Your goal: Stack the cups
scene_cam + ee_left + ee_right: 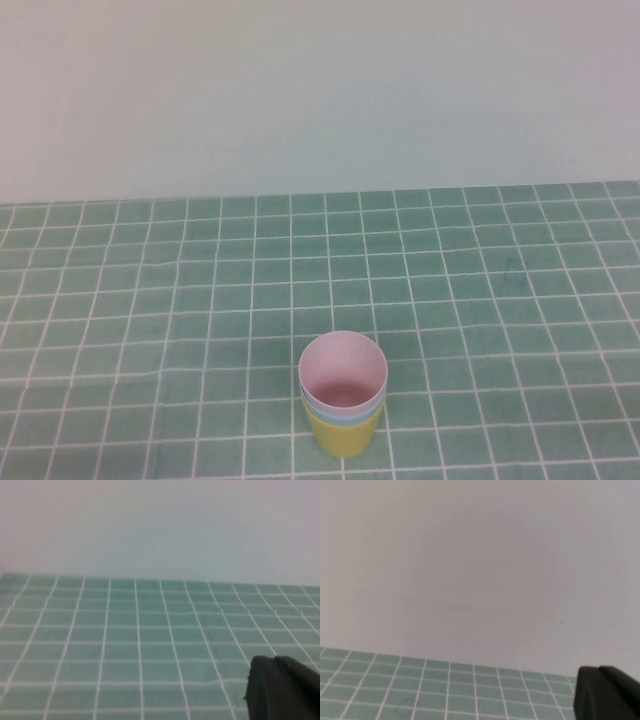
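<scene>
The cups stand nested in one upright stack near the table's front edge in the high view: the pale pink cup (343, 372) is innermost on top, a thin band of the light blue cup (342, 418) shows under its rim, and the yellow cup (342, 436) is outermost at the bottom. Neither arm appears in the high view. My left gripper (274, 661) is shut, a dark tip over bare tiles in the left wrist view. My right gripper (597, 670) is shut too, its dark tip seen against the wall and far tiles. Neither holds anything.
The green tiled tabletop (200, 300) with white grid lines runs back to a plain pale wall (320, 90). A faint mark sits on a tile at the right (514, 270).
</scene>
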